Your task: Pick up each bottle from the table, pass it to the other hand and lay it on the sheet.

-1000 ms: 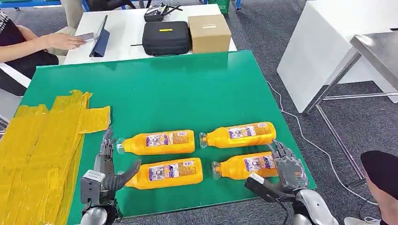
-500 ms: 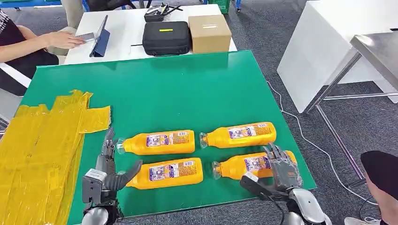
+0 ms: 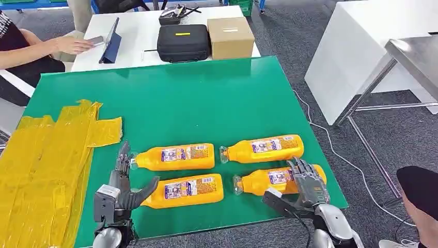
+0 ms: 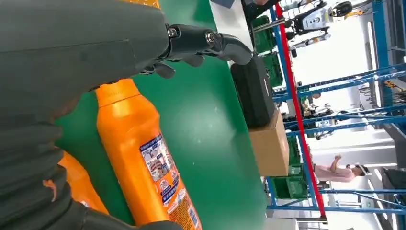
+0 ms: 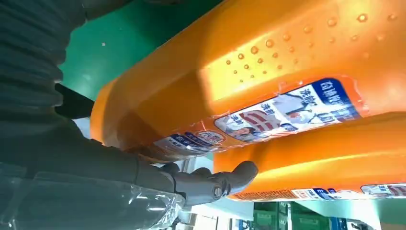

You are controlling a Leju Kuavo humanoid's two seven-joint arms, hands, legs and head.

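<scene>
Right hand (image 3: 309,182) spread over the near-right bottle (image 3: 276,180) on the desk (image 3: 206,98), not yet gripping — it should wrap the body squarely before lifting, left hand (image 3: 120,187) open nearby.

High head view (wrist cameras close) over bottles (image 3: 178,156)
</scene>
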